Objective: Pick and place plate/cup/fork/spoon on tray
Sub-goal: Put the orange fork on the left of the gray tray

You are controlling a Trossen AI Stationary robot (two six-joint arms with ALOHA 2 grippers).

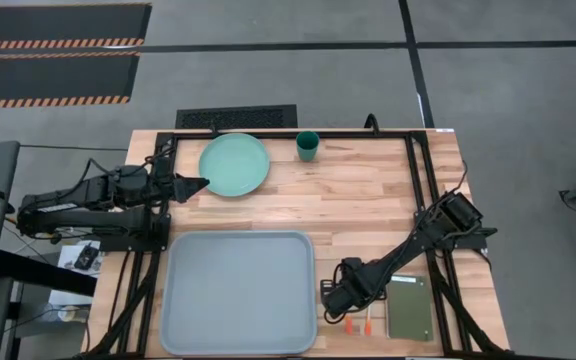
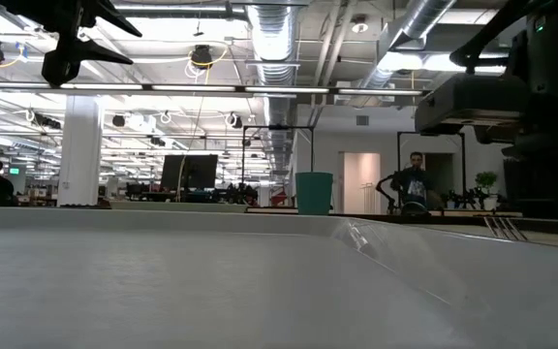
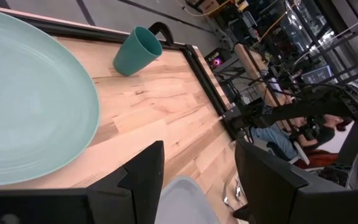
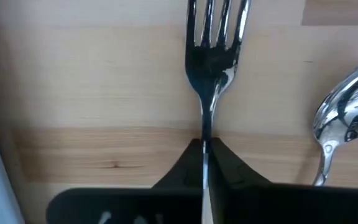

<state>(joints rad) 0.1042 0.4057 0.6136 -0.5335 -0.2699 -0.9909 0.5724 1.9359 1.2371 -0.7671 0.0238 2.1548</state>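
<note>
The mint-green plate (image 1: 234, 165) lies flat at the table's far left, and the teal cup (image 1: 308, 146) stands upright to its right. My left gripper (image 1: 196, 184) is open and empty, level, just left of the plate's rim; its wrist view shows the plate (image 3: 30, 106) and the cup (image 3: 135, 51). The grey-blue tray (image 1: 238, 292) lies at the near edge. My right gripper (image 1: 334, 303) is low beside the tray's right rim, shut on the fork (image 4: 213, 56). The spoon (image 4: 347, 118) lies on the wood beside the fork. My right gripper pinches the fork's thin neck (image 4: 205, 140), just behind the prongs, between its two fingers. The fingers come from above, pointing almost straight down. The prongs point away from the gripper, level over the wood; whether the fork is off the table I cannot tell.
A small dark green pad (image 1: 408, 307) lies at the near right, beside the cutlery's orange handle tips (image 1: 358, 326). A black frame (image 1: 288, 134) runs along the table's far edge and sides. Bare wood lies between the plate and the tray. A person (image 2: 413, 184) stands in the room beyond.
</note>
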